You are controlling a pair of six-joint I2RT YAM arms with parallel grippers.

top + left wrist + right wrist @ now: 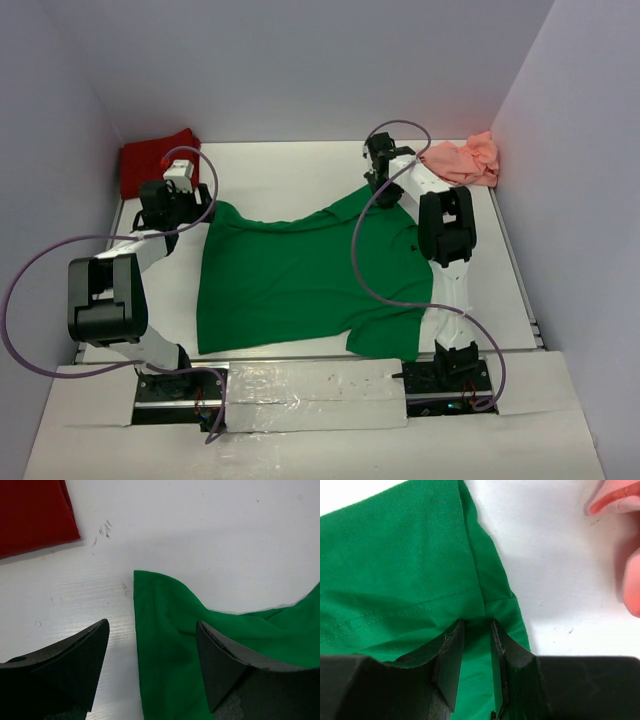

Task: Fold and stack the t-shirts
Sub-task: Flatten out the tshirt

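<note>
Table (290, 170): white, walled in, and carries all the cloth.

Green shirt (300, 275): the biggest item. It lies mostly flat in the centre between both arms. My read is that it's the one being worked on, spread there so both grippers can reach its far corners.

Red shirt (155, 160): far-left corner against the wall, well apart from the green one. Its edge looks straight in the left wrist view, so it's probably folded and parked as the base of the stack.

Pink shirt (462, 160): far-right corner, crumpled, apparently waiting its turn.

Left gripper (152, 625): fingers wide apart, straddling the far-left corner of the green shirt, holding nothing. It looks lined up for a grab on that corner.

Right gripper (476, 625): at the far-right sleeve, fingers drawn close with a gap between them and green fabric beneath. Whether it has a hold on the hem, and how firm, I can't tell.

Count:
- 3 shirts, one each green, red and pink
- 2 arms
- 2 grippers, with 2 fingers each

Likely plan is matched corner grips so the far edge can be folded toward the near edge.
</note>
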